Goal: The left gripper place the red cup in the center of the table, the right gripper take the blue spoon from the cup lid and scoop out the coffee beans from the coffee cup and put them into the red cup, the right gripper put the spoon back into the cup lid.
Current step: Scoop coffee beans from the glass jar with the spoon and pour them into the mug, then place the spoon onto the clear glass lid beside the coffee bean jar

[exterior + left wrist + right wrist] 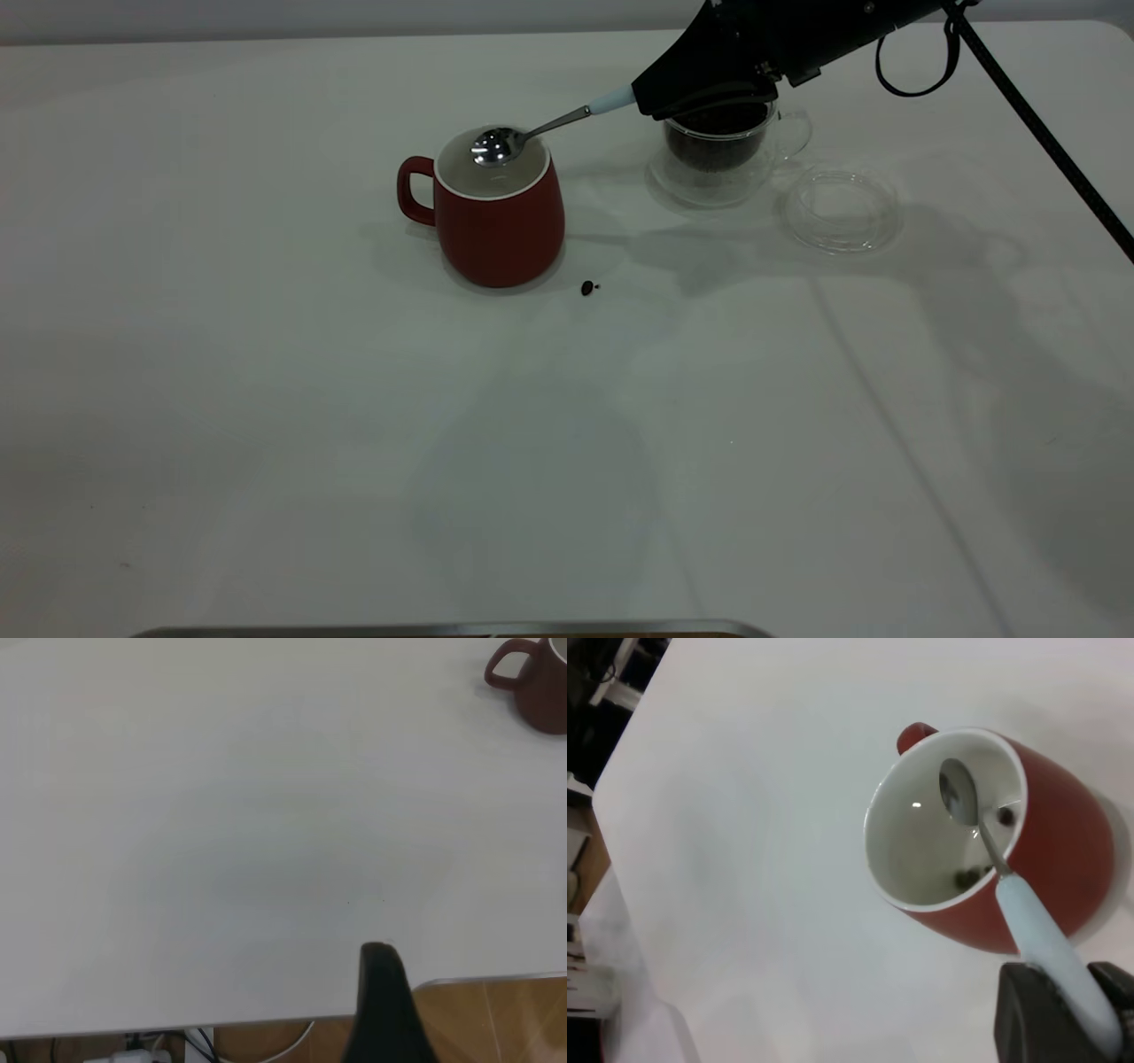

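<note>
Right then, I was at the tipping step: my right end effector (651, 96) was clamped on the pale handle of the blue spoon (532, 133), hanging above the coffee cup (722, 146), with the spoon's bowl reaching out over the mouth of the red cup (496, 213). That red cup stood near the middle of the table (266, 399), handle out to the side. From my wrist I could see the spoon bowl looking bare and a few coffee beans (970, 875) lying inside the white interior. One stray bean (586, 287) sat on the table just beside the red cup. The cup lid (842, 211) lay beside the coffee cup, nothing in it. My left end effector (381, 992) waited by the table's edge; its spread I couldn't tell. Next, I judged, I needed to lift the spoon clear of the rim, carry it across and lay it in the lid.
</note>
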You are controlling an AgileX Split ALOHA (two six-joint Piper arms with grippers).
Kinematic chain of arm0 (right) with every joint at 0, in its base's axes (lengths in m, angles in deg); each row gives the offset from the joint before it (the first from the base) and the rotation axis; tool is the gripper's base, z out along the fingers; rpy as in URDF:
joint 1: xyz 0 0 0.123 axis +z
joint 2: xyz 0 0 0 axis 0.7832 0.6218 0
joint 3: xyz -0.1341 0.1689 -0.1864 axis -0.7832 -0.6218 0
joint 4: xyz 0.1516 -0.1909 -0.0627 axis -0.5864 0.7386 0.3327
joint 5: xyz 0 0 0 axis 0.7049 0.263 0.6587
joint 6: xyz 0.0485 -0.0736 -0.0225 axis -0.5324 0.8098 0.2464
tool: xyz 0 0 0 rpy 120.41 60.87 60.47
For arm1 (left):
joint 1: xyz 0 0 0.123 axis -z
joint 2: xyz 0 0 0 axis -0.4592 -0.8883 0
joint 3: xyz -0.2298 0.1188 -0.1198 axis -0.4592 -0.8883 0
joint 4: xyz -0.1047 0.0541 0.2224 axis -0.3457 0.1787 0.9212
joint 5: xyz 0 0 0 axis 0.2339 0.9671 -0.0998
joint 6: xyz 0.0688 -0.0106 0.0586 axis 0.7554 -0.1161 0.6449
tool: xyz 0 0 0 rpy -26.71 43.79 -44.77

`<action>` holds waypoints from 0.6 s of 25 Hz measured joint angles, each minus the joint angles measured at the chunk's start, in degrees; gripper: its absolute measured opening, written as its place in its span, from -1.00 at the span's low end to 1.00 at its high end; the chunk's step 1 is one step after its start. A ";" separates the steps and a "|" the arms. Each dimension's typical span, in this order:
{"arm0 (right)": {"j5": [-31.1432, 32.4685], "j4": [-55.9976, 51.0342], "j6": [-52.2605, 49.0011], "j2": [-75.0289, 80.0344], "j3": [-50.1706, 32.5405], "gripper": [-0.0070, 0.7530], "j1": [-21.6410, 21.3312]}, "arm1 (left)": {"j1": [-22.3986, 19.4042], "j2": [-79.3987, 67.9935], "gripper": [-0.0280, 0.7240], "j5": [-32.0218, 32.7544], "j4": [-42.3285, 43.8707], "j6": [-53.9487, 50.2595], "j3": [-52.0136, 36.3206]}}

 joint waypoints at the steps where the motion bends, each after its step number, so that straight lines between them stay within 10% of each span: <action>1: -0.02 0.06 -0.40 0.00 0.00 -0.68 0.00 | 0.00 0.00 0.62 0.00 0.00 -0.04 0.00; 15: 7.08 0.75 -30.07 -9.66 0.00 -0.68 -2.20 | 0.00 0.00 0.62 0.00 0.00 -0.04 0.00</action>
